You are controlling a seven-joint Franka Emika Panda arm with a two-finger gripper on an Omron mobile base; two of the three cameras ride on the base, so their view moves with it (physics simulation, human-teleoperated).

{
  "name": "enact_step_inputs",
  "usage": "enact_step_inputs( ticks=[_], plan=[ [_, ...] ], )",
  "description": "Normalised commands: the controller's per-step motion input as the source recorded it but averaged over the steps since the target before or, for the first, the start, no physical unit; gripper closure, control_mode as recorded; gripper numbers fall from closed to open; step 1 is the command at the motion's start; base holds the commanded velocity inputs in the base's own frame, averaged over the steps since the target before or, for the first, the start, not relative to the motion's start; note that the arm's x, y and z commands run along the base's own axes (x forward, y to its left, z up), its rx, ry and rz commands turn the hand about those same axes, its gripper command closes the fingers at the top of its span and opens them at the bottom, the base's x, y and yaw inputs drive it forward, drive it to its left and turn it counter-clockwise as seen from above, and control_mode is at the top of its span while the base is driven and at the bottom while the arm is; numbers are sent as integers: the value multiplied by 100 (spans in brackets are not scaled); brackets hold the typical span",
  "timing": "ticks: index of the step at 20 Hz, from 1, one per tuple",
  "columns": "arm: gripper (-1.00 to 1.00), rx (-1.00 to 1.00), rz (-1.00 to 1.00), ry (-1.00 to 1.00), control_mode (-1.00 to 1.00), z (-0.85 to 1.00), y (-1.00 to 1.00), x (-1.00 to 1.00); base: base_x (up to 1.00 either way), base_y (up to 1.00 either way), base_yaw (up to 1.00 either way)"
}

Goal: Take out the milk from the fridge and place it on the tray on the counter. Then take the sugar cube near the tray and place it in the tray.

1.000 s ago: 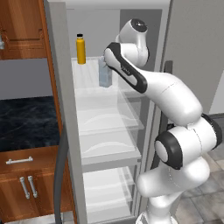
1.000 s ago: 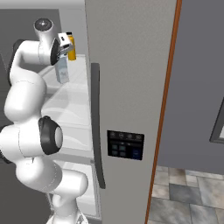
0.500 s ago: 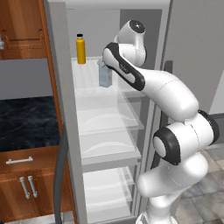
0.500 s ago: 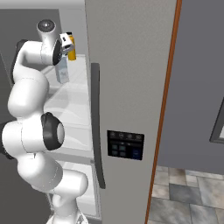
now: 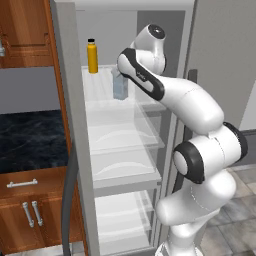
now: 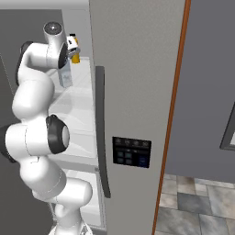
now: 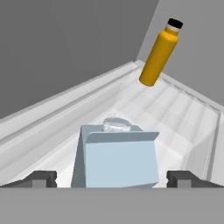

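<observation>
My gripper (image 7: 112,178) is spread wide inside the fridge (image 5: 70,125), the milk (image 7: 116,157) standing right between my fingertips (image 7: 41,178) untouched by either, with the yellow bottle (image 7: 159,52) farther ahead toward the back corner.

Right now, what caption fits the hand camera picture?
Open pincer straddling the milk on the fridge shelf, yellow bottle behind.
</observation>
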Motion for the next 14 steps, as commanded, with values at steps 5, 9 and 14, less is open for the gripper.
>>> enact_step_inputs(
  ticks=[5, 9, 14],
  plan=[
    [-100, 0, 1, 0, -100, -9, 2, 10, 0, 0, 0],
    [-100, 0, 0, 0, -100, -5, 5, 11, 0, 0, 0],
    [-100, 0, 0, 0, -100, -9, 8, 13, 0, 0, 0]
  ],
)
